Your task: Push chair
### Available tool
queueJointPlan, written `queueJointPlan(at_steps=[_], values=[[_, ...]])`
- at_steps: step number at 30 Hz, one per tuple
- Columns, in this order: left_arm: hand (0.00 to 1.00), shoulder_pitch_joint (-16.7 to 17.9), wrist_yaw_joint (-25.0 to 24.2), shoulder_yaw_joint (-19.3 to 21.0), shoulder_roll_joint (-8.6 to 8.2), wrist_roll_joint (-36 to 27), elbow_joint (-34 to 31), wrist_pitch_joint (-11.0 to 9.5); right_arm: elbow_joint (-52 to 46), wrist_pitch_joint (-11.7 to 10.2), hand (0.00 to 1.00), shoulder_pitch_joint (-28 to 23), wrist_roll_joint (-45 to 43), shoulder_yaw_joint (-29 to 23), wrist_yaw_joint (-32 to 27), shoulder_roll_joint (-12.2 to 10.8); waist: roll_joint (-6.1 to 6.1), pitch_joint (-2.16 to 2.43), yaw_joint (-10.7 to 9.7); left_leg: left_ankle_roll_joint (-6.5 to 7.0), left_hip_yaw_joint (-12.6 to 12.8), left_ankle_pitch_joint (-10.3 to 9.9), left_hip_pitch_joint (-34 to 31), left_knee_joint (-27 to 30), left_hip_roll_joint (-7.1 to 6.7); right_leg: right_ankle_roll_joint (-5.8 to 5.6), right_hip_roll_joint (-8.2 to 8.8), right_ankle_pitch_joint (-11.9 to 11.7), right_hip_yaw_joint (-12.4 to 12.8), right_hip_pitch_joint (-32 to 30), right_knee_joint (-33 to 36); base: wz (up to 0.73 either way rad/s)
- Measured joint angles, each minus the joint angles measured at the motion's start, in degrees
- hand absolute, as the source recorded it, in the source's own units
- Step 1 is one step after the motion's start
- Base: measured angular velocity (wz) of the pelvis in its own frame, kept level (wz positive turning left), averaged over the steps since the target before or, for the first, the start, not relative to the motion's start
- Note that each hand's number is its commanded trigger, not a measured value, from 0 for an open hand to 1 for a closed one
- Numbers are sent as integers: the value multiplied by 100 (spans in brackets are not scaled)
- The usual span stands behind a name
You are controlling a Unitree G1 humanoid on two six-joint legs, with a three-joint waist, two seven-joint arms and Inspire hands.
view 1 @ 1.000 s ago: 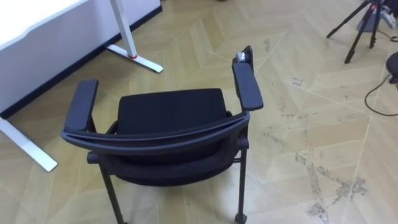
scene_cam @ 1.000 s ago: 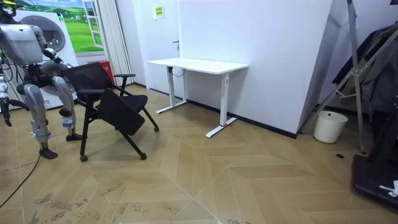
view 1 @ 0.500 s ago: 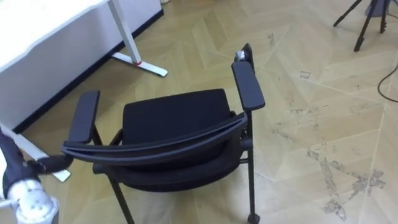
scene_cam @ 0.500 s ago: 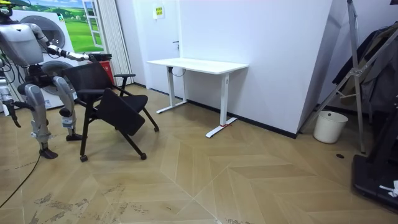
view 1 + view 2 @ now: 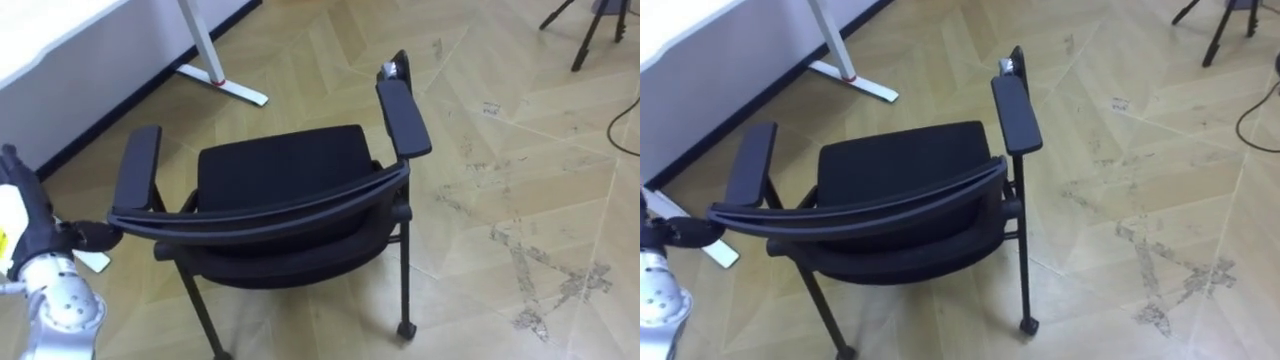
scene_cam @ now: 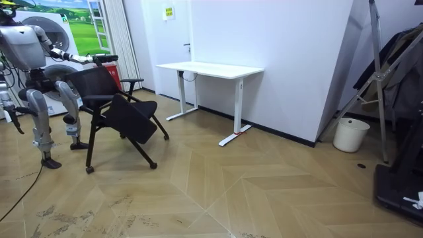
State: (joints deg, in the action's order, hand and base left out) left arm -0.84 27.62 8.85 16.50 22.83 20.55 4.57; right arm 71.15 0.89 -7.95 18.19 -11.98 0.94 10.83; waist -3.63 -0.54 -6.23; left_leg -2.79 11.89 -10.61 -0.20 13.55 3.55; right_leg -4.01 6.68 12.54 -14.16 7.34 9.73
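The black chair (image 5: pixel 280 185) stood on the wood floor (image 5: pixel 500 150), right in front of the robot, with its back nearest. A white desk (image 6: pixel 211 68) was far off to the left. The left hand (image 5: pixel 70 238) was at the left end of the chair's back. It did not hold on. The right hand (image 6: pixel 17 124) hung low by the robot's side, too small to tell.

Left arm stretched forward, left hand (image 5: pixel 68 241) straight-fingered

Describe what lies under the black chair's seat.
Wooden floor, the dark chair legs and castors show. The floor directly beneath the seat is hidden by it.
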Motion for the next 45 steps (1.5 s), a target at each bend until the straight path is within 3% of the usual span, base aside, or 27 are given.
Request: queueJointPlan(at_steps=[9, 12, 16, 18, 21, 24, 27, 32, 35, 37, 41, 45], values=[[0, -2, -295, -115, 119, 594, -391, 43, 6, 3, 0, 75, -115, 164, 95, 29, -28, -11, -1, 15, -24, 9, 24, -3, -23, 0, 14, 0, 27, 35, -5, 1], [0, -3, -569, -158, 155, 908, -556, 151, 25, 6, 0, 111, -96, 166, 130, 59, -87, -9, -10, 22, -25, 14, -12, -12, -23, -3, 17, -2, -1, -1, -8, 0], [0, -10, -1031, -468, 497, 1388, -603, 224, 39, 44, 0, 105, -28, 171, 130, 91, -188, 36, -52, 22, -25, 15, -7, -15, -27, -4, 23, -2, 0, 4, -8, 0], [0, -10, -1255, -546, 669, 1458, -622, 255, 38, 42, 0, 158, -27, 175, 159, 107, -221, 23, -130, 23, -30, 15, -8, -13, -28, -4, 24, -3, 2, 6, -6, 0], [0, -67, -1883, -791, 1073, 1548, -707, 302, 48, 40, 0, 214, -24, 187, 175, 216, -297, -1, -168, 23, -27, 15, -11, -2, -31, -4, 28, -2, 17, -3, 0, 0], [0, -90, -2340, -813, 1211, 1560, -894, 403, 51, 43, 0, 227, -49, 167, 176, 308, -337, -14, -172, 23, -12, 15, -12, -3, -30, -4, 28, -2, 24, -14, -1, -2], [0, -123, -2871, -903, 1417, 1565, -1077, 569, 48, 48, 0, 234, -105, 156, 167, 402, -398, 14, -210, 23, 6, 15, -8, -5, -30, -5, 29, -2, 49, -21, -1, -1], [0, -386, -4055, -1224, 1752, 1798, -1331, 1101, 58, 177, 0, 305, -405, 151, 161, 551, -506, 18, -281, 24, 42, 16, -3, -4, -27, -6, 29, -1, 119, -39, -3, -3], [0, -441, -4909, -1392, 2089, 1998, -1772, 1271, 59, 179, 0, 338, -524, 96, 164, 608, -507, 15, -312, 25, 68, 15, -12, -1, -27, -7, 35, -1, 143, -65, -5, -8], [0, -441, -5373, -1462, 2210, 2097, -2054, 1386, 52, 184, 0, 342, -518, -64, 169, 627, -512, 13, -336, 24, 61, 15, -17, -1, -29, -12, 37, 2, 142, -65, -8, 0], [0, -690, -6438, -1806, 2245, 2135, -2226, 1534, 63, 232, 0, 432, -476, -68, 172, 752, -595, -2, -347, 24, 51, 15, -12, 4, -28, -15, 38, 5, 156, -62, -10, -1], [0, -999, -7336, -2108, 2251, 2010, -2461, 1627, 65, 255, 0, 542, -464, -67, 181, 758, -641, 18, -448, 24, 47, 15, -12, 18, -27, -16, 38, 9, 186, -73, -4, -4]])
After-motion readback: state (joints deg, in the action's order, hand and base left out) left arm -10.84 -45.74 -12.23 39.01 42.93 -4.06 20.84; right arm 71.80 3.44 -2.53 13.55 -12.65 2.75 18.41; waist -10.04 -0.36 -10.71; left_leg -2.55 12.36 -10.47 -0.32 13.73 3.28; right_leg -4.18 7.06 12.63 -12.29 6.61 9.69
